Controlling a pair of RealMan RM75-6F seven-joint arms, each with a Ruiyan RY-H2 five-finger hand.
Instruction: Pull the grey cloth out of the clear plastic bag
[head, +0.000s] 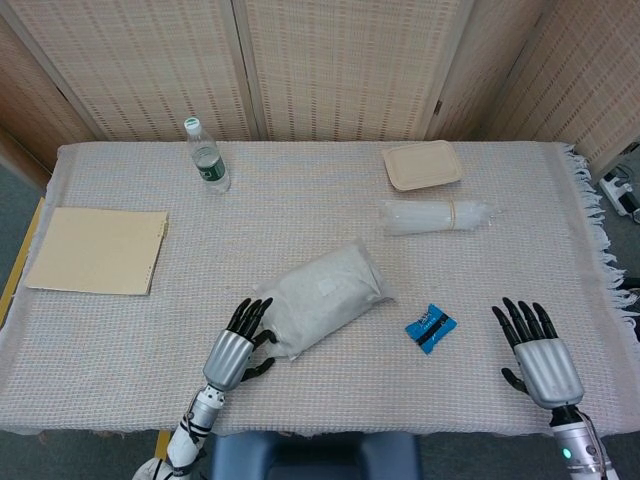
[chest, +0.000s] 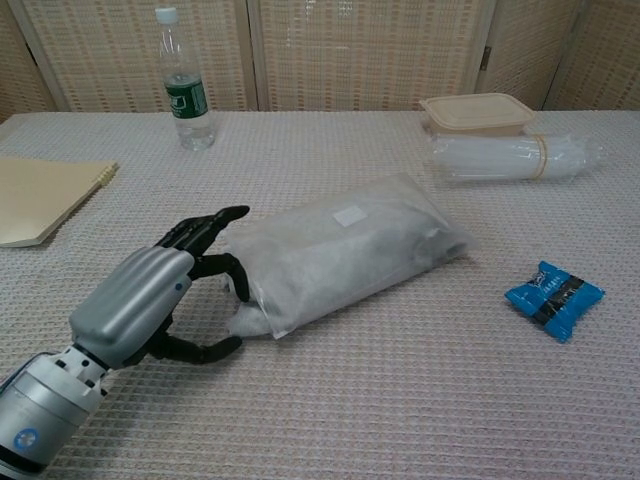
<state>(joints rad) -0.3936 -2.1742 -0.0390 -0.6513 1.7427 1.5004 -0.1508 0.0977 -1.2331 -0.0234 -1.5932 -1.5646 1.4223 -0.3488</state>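
At the centre of the frame, the clear plastic bag (chest: 345, 250) lies on the woven table cover (head: 300, 200), the grey cloth (chest: 250, 322) still packed inside and showing at its lower-left mouth. The left hand (chest: 160, 298) is set against that open end, fingers spread and curved around it, nothing yet pinched. The cloth edge is best nipped at the mouth while the bag is pinned. The right hand (head: 537, 355) is held flat at lower right, fingers apart, holding nothing. A lidded food box (head: 423, 165) sits at upper right, contents unseen.
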